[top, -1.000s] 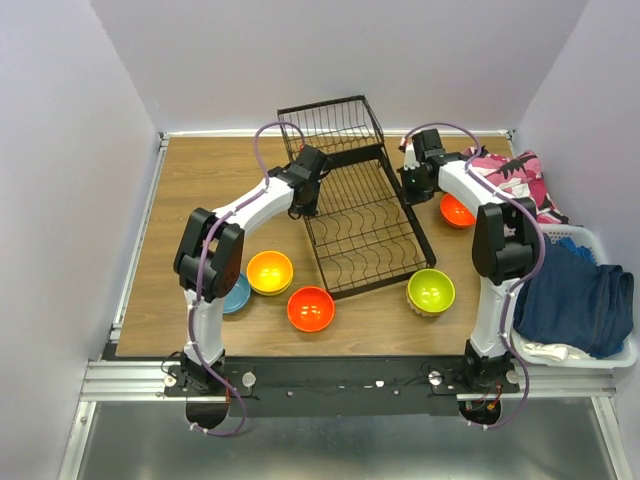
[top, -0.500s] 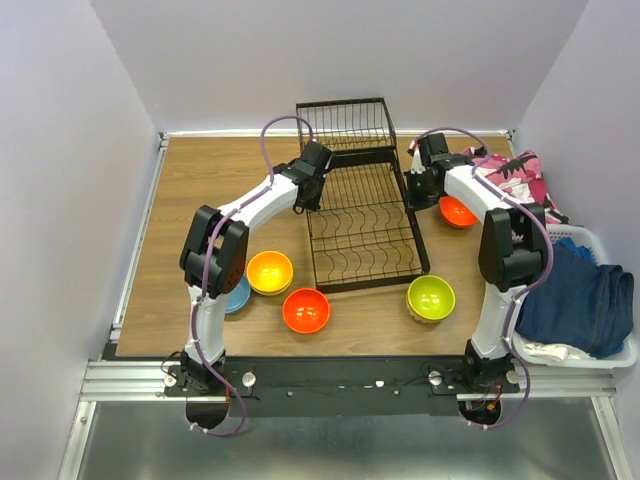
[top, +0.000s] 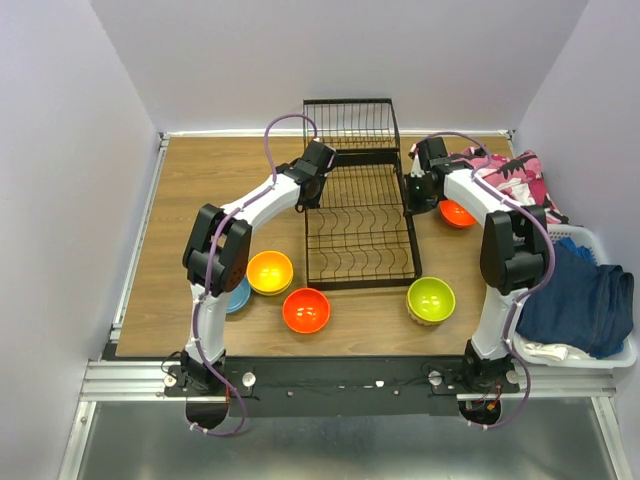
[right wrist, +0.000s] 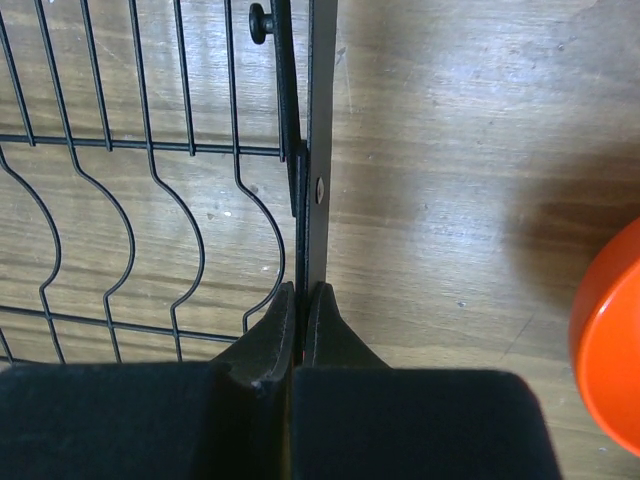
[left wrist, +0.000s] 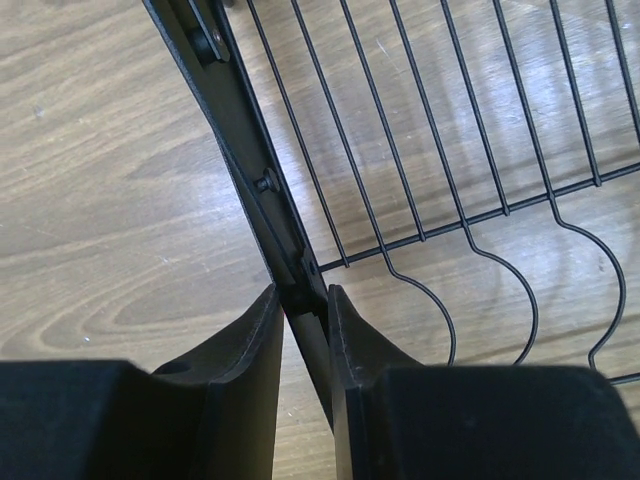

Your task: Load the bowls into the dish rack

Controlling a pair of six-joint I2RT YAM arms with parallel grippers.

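Observation:
The black wire dish rack (top: 360, 215) stands square in the middle of the table, its taller basket section at the far end. My left gripper (top: 310, 194) is shut on the rack's left frame bar (left wrist: 243, 135), which runs between the fingers (left wrist: 262, 340). My right gripper (right wrist: 301, 292) is shut on the right frame bar (right wrist: 322, 120). Loose bowls lie on the wood: yellow-orange (top: 270, 271), red-orange (top: 307, 309), lime green (top: 431, 297), and blue (top: 238, 296) half hidden by the left arm. Another red-orange bowl (top: 457, 213) sits beside the right wrist (right wrist: 610, 340).
A white laundry basket (top: 600, 355) with blue clothes fills the right edge. Pink patterned cloth (top: 512, 174) lies at the back right. Walls close in the table on the left, back and right.
The dish rack has swung from a skewed angle to straight, its far end going right and its near end left, with both grippers moving along on its side bars. The bowls have stayed put, except the front red-orange and lime green ones, which have shifted slightly.

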